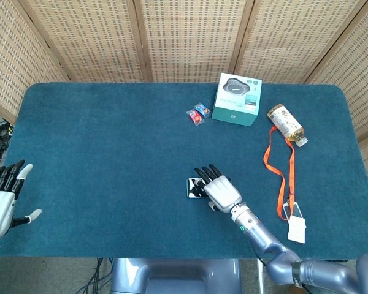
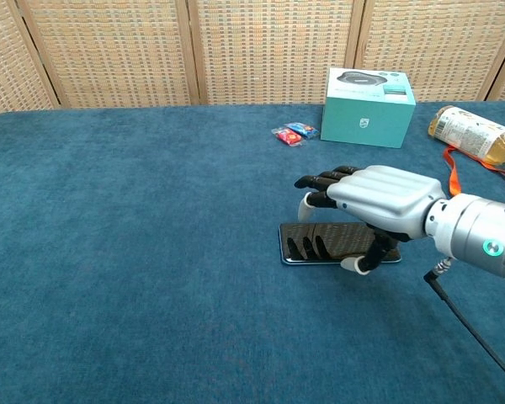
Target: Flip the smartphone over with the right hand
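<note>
The smartphone [image 2: 320,246] lies flat on the blue table, dark glossy face up; in the head view only its left end [image 1: 193,188] shows from under the hand. My right hand [image 2: 372,199] hovers palm down right over it, fingers spread and pointing left, thumb tip down at the phone's near edge. It holds nothing. From the head view the right hand [image 1: 218,188] covers most of the phone. My left hand [image 1: 1,205] is at the table's left edge, fingers apart and empty.
At the back stand a teal box [image 1: 236,99] and a small red-blue packet [image 1: 198,113]. A bottle [image 1: 286,124] lies at the back right with an orange lanyard [image 1: 282,174] and a white tag [image 1: 296,229] trailing toward the front.
</note>
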Action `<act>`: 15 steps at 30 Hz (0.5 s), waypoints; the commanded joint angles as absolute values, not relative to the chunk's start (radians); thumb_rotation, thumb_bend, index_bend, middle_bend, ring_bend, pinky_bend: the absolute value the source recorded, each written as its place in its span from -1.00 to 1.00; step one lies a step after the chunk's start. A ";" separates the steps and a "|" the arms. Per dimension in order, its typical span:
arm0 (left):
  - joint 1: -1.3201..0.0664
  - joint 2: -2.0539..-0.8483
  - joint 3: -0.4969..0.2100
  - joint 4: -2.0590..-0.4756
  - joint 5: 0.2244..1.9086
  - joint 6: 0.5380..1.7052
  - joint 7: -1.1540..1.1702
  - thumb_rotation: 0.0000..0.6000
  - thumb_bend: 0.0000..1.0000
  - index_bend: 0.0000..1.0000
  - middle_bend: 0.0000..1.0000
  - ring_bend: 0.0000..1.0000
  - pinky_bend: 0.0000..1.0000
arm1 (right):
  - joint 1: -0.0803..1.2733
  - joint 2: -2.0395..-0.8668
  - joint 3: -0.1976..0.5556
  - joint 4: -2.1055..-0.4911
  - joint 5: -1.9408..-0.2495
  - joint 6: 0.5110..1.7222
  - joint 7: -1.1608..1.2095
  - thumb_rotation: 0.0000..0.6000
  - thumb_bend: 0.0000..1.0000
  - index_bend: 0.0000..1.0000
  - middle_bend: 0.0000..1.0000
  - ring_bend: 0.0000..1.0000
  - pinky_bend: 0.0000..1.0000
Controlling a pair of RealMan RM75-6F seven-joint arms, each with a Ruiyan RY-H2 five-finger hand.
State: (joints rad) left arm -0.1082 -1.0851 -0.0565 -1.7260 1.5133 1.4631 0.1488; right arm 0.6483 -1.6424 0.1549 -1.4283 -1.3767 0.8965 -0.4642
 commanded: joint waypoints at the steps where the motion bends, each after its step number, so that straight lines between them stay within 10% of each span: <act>1: -0.108 -1.083 -0.058 -1.726 1.510 1.464 0.144 1.00 -1.00 -1.00 -1.00 -1.00 -1.00 | 0.663 -1.676 0.148 -1.391 -1.372 0.893 -0.484 1.00 -0.12 -0.46 -1.00 -1.00 -1.00; 15: -0.110 -1.069 -0.059 -1.723 1.502 1.467 0.106 1.00 -1.00 -1.00 -1.00 -1.00 -1.00 | 0.698 -1.767 0.137 -1.248 -1.365 0.915 -0.530 1.00 -0.12 -0.45 -0.98 -1.00 -1.00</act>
